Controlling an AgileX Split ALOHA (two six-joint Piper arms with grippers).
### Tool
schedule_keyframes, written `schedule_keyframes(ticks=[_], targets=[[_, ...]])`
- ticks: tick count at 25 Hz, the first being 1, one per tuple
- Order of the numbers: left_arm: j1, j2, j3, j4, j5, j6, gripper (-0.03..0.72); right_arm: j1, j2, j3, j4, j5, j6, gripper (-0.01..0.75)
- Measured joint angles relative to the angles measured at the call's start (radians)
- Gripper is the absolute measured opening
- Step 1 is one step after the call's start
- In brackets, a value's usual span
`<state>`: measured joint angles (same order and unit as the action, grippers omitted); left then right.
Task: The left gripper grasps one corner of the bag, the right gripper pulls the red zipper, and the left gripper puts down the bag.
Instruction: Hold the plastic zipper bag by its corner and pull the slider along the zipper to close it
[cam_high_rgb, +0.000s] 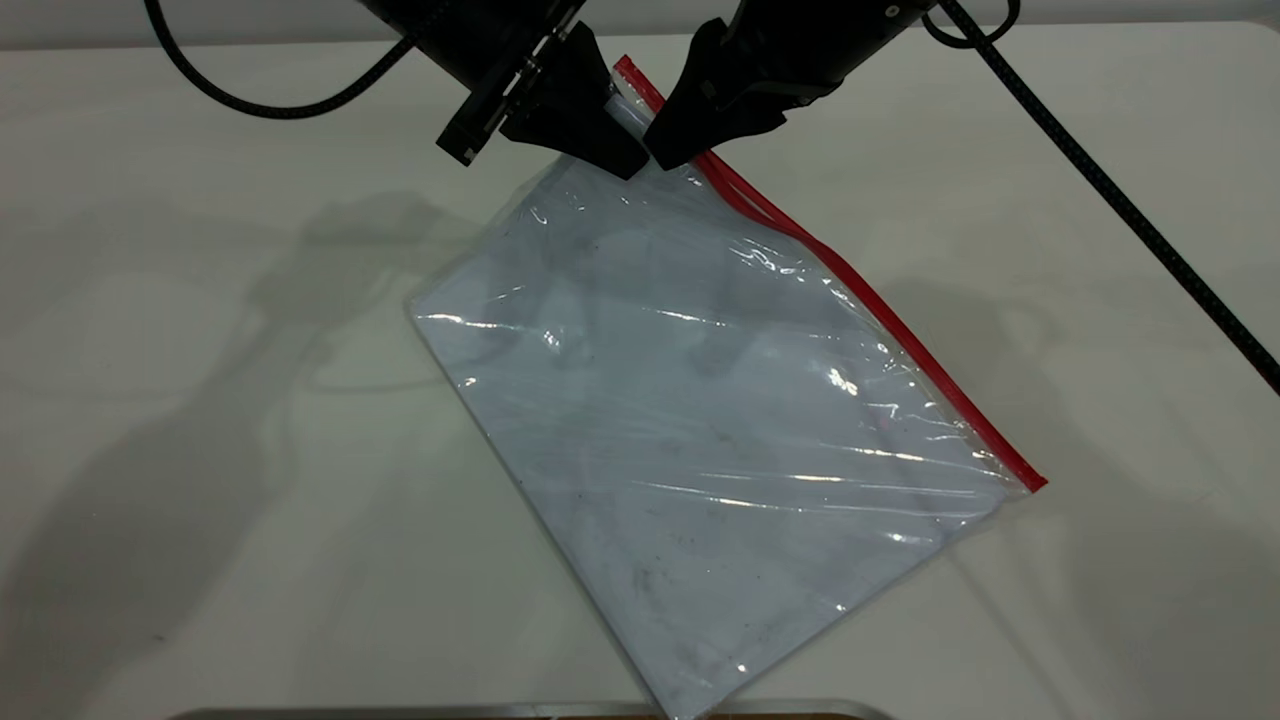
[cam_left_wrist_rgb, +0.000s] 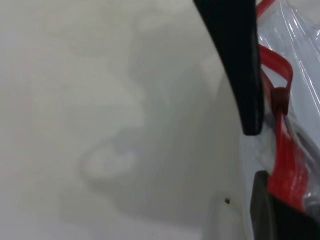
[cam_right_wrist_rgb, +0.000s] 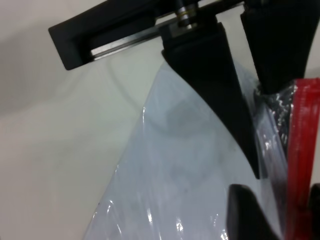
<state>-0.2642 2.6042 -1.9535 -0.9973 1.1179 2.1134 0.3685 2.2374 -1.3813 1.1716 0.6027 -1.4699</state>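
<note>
The left pincer (cam_high_rgb: 625, 150) is clamping the corner of the bag (cam_high_rgb: 625, 110) at the 12 o'clock edge of the exterior view, its wedge fingers (cam_high_rgb: 575, 120) pressed together on the clear plastic just beside the red strip. The right pincer (cam_high_rgb: 665, 150) is sitting tip to tip with it, at its 3 o'clock side, closing on the red zipper (cam_high_rgb: 860, 285) (the right wrist view shows the red band (cam_right_wrist_rgb: 302, 150) running between its two fingertips). From this pinched corner the bag (cam_high_rgb: 700, 420) is spreading toward 6 o'clock, its far end lying flat on the white surface (cam_high_rgb: 200, 400), the zipper running along its edge toward 4 o'clock. Both black arms are reaching in from 12 o'clock, angled down and inward toward each other, with cables (cam_high_rgb: 1100, 180) trailing off to either side.
</note>
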Motion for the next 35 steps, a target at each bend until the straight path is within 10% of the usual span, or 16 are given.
schedule_keyframes(ticks=[7, 35], targets=[[0.0, 0.0, 0.0, -0.001, 0.002, 0.0, 0.053, 0.0, 0.0, 0.0, 0.004, -0.033, 0.0, 0.036], [0.015, 0.01, 0.001, -0.135, -0.056, -0.144, 0.053, -0.019, -0.007, -0.019, -0.641, -0.009, 0.655, 0.037]])
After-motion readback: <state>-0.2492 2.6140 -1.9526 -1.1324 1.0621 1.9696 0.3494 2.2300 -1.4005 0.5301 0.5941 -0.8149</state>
